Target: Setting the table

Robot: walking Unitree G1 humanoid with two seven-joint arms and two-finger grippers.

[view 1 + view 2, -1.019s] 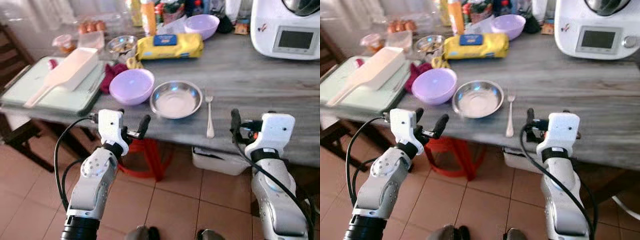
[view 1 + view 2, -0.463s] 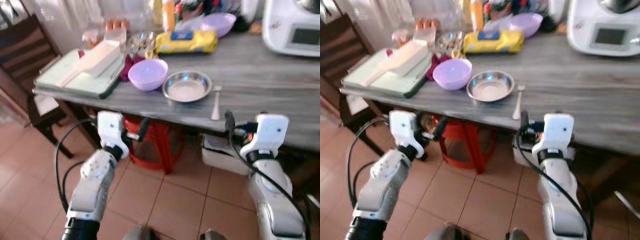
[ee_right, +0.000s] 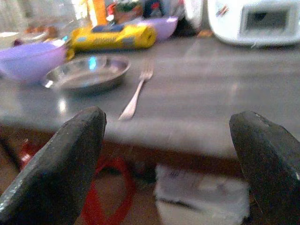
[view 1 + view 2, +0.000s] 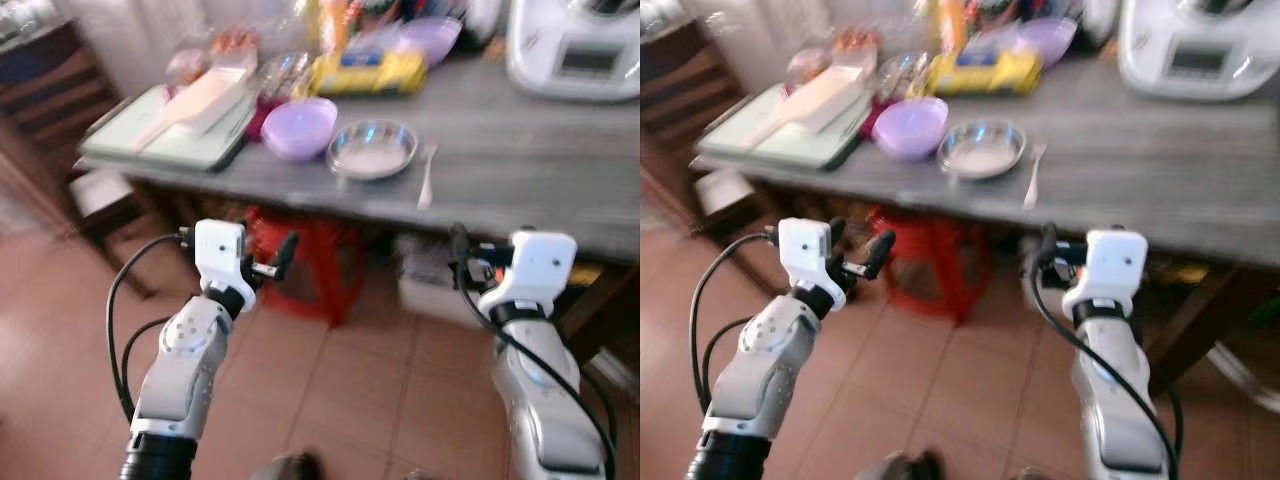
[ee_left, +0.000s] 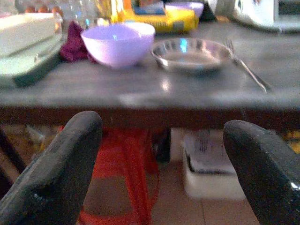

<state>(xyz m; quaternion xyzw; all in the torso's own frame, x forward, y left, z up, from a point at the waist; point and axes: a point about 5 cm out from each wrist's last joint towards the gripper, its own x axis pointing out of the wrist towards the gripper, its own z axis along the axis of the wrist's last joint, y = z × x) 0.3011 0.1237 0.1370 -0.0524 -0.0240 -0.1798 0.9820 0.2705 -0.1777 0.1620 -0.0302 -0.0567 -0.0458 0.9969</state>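
Observation:
A purple bowl (image 4: 298, 126), a steel bowl (image 4: 372, 150) and a fork (image 4: 425, 178) lie in a row near the front edge of the grey table (image 4: 520, 140). Both arms are held out in front of me, below and short of the table edge. My left gripper (image 5: 159, 164) is open and holds nothing; the purple bowl (image 5: 117, 43) and steel bowl (image 5: 191, 52) lie beyond it. My right gripper (image 3: 164, 164) is also open and holds nothing, with the fork (image 3: 136, 96) beyond it. The head views are blurred.
A green tray (image 4: 170, 140) with a white scoop sits at the table's left end. A yellow package (image 4: 365, 72), a second purple bowl (image 4: 432, 35) and a white appliance (image 4: 575, 45) stand at the back. Under the table are a red stool (image 4: 300, 260) and a white box (image 4: 430, 285). A dark chair (image 4: 50, 110) is at left.
The camera has drawn back from the table, so the table sits farther off and more tiled floor shows. Both arms keep the same pose, grippers still open.

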